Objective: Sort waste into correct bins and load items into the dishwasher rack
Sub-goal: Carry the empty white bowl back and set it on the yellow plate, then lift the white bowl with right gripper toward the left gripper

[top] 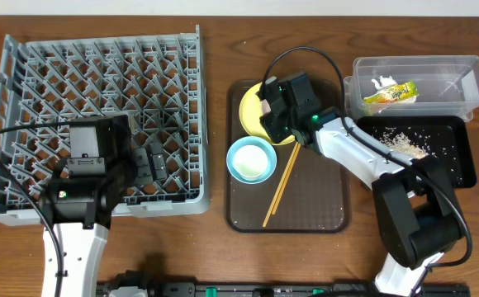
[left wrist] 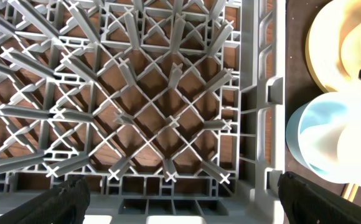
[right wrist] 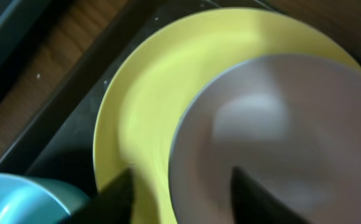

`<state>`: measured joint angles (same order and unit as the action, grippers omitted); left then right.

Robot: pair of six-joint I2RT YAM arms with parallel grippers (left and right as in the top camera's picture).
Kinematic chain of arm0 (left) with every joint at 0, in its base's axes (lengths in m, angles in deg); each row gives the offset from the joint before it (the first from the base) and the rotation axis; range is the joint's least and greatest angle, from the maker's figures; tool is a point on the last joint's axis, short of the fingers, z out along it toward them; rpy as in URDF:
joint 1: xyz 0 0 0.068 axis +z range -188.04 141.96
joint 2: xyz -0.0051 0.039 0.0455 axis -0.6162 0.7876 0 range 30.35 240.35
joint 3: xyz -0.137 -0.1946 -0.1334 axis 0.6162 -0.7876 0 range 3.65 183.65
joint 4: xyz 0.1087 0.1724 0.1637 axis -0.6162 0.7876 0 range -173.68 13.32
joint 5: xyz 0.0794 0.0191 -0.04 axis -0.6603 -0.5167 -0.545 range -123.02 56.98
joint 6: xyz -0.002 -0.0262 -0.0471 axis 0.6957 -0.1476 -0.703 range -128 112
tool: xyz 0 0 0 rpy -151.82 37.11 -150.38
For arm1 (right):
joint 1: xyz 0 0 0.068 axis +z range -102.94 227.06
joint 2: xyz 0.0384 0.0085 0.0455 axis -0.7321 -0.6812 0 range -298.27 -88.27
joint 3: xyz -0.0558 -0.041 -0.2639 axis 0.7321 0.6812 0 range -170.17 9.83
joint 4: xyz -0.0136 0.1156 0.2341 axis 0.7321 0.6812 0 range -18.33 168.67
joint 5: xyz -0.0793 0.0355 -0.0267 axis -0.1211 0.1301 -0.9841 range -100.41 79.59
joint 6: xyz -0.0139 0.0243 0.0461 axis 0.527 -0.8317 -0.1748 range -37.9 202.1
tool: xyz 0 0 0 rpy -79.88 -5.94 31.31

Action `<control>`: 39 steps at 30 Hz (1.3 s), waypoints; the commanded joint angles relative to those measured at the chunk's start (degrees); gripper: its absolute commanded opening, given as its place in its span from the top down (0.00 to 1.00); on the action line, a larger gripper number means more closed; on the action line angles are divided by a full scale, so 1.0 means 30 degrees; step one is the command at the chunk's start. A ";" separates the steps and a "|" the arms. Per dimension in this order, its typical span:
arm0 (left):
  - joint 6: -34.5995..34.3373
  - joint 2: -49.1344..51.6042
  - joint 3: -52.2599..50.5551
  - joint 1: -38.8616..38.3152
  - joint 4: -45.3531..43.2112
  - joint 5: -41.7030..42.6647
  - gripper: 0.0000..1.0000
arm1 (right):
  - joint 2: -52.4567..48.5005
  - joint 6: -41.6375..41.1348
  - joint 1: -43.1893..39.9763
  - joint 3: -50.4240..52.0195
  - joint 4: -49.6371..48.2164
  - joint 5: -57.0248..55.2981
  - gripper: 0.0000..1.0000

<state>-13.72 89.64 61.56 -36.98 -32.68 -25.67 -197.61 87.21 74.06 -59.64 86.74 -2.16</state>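
The grey dishwasher rack (top: pixel 99 74) fills the left of the table. My left gripper (top: pixel 153 161) hangs open and empty over its front edge (left wrist: pixel 183 202). The yellow plate (top: pixel 249 111) lies at the back of a brown tray, with the pink bowl (right wrist: pixel 280 137) on it. My right gripper (right wrist: pixel 180 196) is open, one finger on the plate (right wrist: pixel 137 93) and one inside the bowl, straddling the bowl's rim. The light blue bowl (top: pixel 250 158) and chopsticks (top: pixel 281 186) lie on the tray. The small white cup is in the light blue bowl.
The brown tray (top: pixel 314 206) sits mid-table. At the right, the clear bin (top: pixel 462 70) holds the green-and-yellow wrapper (top: pixel 392 93) and a white paper scrap (top: pixel 382 82). The black bin (top: pixel 458 161) holds rice and crumbs (top: pixel 405 144).
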 commanded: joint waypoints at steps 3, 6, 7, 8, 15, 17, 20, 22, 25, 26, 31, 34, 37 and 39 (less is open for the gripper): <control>0.0240 0.0066 0.0474 -0.0044 -0.0546 0.0226 0.02 | 0.2732 0.0095 0.0131 -0.0503 0.1537 0.0401 0.39; 0.0240 0.0066 0.0474 -0.0044 -0.1129 0.1464 0.02 | 0.4364 -0.0204 -0.0189 -0.0503 0.2900 0.0430 0.34; 0.0240 0.0073 0.0474 -0.0044 -0.1239 0.1625 0.02 | 0.4903 -0.0583 -0.0357 -0.0503 0.3373 0.0568 0.34; 0.0248 0.0073 0.0474 -0.0044 -0.1311 0.1617 0.02 | 0.5326 -0.0765 -0.0495 -0.0503 0.3789 0.1042 0.37; 0.0248 0.0138 0.0474 -0.0044 -0.1399 0.1552 0.02 | 0.5778 -0.0823 -0.0117 -0.0459 0.5858 0.5319 0.52; 0.0248 0.0226 0.0474 -0.0044 -0.1370 0.1552 0.02 | 0.5253 -0.1078 0.0313 -0.0379 0.6207 0.5173 0.56; 0.0240 0.0408 0.0474 -0.0044 -0.1246 0.1552 0.02 | 0.4138 -0.1625 0.0918 -0.0321 0.6506 0.5173 0.62; 0.0240 0.0503 0.0474 -0.0044 -0.1173 0.1559 0.02 | 0.3330 -0.2280 0.1151 -0.0321 0.6572 0.5180 0.65; 0.0248 0.0678 0.0474 -0.0044 -0.1173 0.1559 0.02 | 0.2193 -0.3075 0.1231 -0.0321 0.6579 0.5173 0.73; 0.0248 0.0714 0.0474 -0.0044 -0.1173 0.1559 0.02 | 0.1880 -0.3220 0.1231 -0.0321 0.6608 0.5180 0.75; 0.0248 0.0816 0.0474 -0.0044 -0.1173 0.1559 0.02 | 0.1195 -0.3570 0.1202 -0.0328 0.6513 0.5180 0.91; 0.0248 0.0816 0.0474 -0.0044 -0.1173 0.1559 0.02 | 0.1588 -0.3621 0.0889 -0.0692 0.6513 0.5195 0.97; 0.0240 0.0816 0.0474 -0.0044 -0.1173 0.1829 0.02 | 0.2433 -0.3905 0.0197 -0.1122 0.6703 0.5224 0.99; 0.0240 0.0816 0.0474 -0.0044 -0.1180 0.2251 0.02 | 0.3191 -0.4328 -0.0554 -0.1326 0.6739 0.5450 0.99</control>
<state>-13.72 91.98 61.56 -37.00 -36.22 -20.86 -192.75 76.39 75.48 -60.98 106.94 13.05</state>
